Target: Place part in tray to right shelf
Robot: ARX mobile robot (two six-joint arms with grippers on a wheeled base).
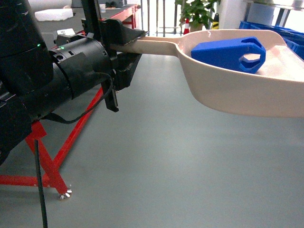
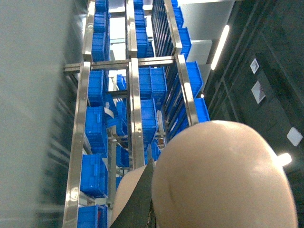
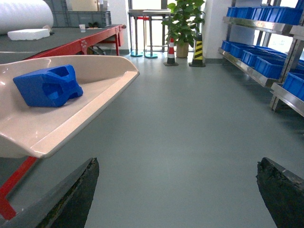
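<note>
The pale beige tray (image 1: 247,90) is held out level above the grey floor, and the blue part (image 1: 230,53) lies in its pan. My left gripper (image 1: 124,42) is shut on the tray's long handle. The left wrist view shows the tray's underside (image 2: 223,180) at the lower right, with one dark finger (image 2: 141,202) against it. Seen from the right wrist, the tray (image 3: 95,99) and the part (image 3: 47,86) are at the left. My right gripper (image 3: 177,161) is open and empty over the floor. The right shelf (image 3: 285,95), a steel rack, runs along the right.
Blue crates (image 3: 263,64) fill the steel rack, and more crates (image 2: 147,90) in tall racks show behind the tray. A red-framed table (image 3: 71,40) stands at the left, its leg (image 1: 47,161) close to my left arm. A potted plant (image 3: 183,23) and striped cones stand far ahead.
</note>
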